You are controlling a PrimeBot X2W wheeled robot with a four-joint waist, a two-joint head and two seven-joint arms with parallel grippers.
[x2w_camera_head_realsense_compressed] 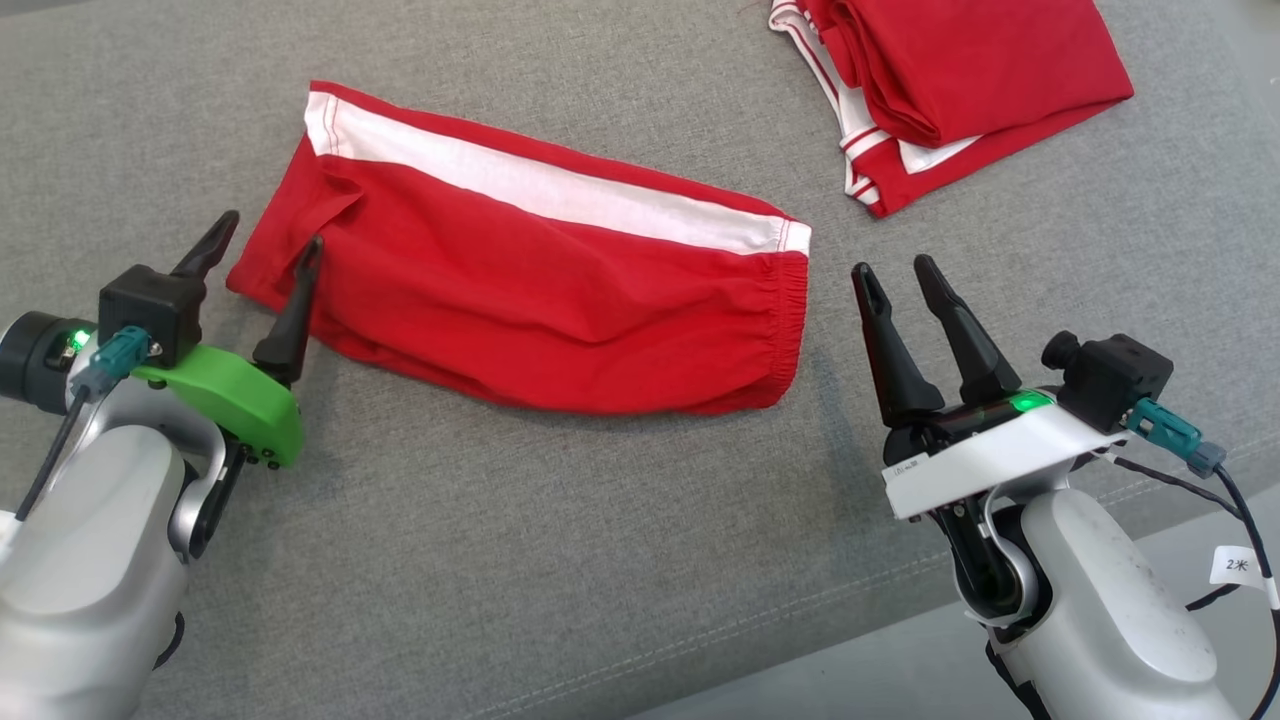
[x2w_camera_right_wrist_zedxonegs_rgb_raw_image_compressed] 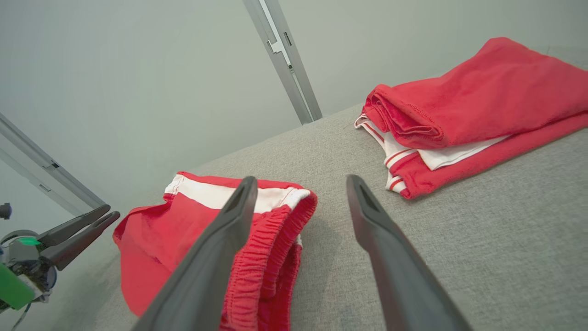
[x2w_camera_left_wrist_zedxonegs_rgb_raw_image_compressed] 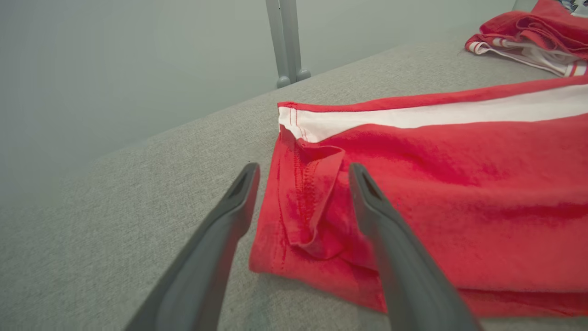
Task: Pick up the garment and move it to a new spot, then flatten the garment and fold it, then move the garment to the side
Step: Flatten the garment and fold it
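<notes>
Flanking the once-folded garment [x2w_camera_head_realsense_compressed: 520, 290], both grippers hold nothing.
It lies flat in the middle of the grey surface [x2w_camera_head_realsense_compressed: 500, 540], apparently already folded lengthwise. The left gripper [x2w_camera_head_realsense_compressed: 272, 232], fingers apart, straddles its left hem corner, and the right gripper [x2w_camera_head_realsense_compressed: 893, 267], fingers also apart, sits just right of the waistband. Probably left to do: a crosswise fold, then the move aside, perhaps toward the folded pile [x2w_camera_head_realsense_compressed: 960, 80] at far right.

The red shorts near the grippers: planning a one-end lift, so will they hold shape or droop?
Probably floppy: the red shorts lie limp and wrinkled on the grey surface, so the free end would likely sag. The gathered waistband looks thicker, probably an easier pinch. Thin fabric suggests light.
</notes>
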